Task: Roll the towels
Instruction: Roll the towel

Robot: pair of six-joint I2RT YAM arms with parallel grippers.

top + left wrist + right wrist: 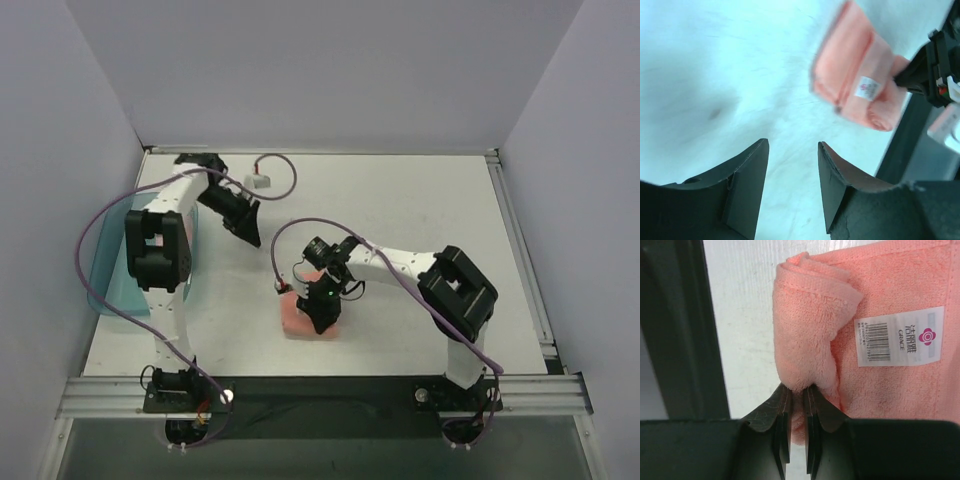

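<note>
Towel (296,322) of salmon-pink cloth lies on the white worktop (420,200) close to its near edge, a little left of the middle, with the dark rail (330,392) of that edge just beyond it. The right gripper (322,312) sits directly over it. In the right wrist view its two dark fingers (782,410) are drawn almost together, with only a thin slit between them, and they pinch the end of a thick rolled fold along the cloth's edge. The rest of the sheet spreads flat beside that fold. A white label (900,335) with a barcode and a red flower mark is on the flat part, near the roll. The left gripper (240,215) hangs well apart from the towel, toward the far-left part of the worktop. Its jaws stand wide apart with nothing between them, only bare white surface showing in the gap. A translucent teal tray (108,285) rests at the left edge, partly under the left arm. A small white block (258,181) on a purple cable (290,172) is the left gripper's own wrist camera, mounted on the arm.
</note>
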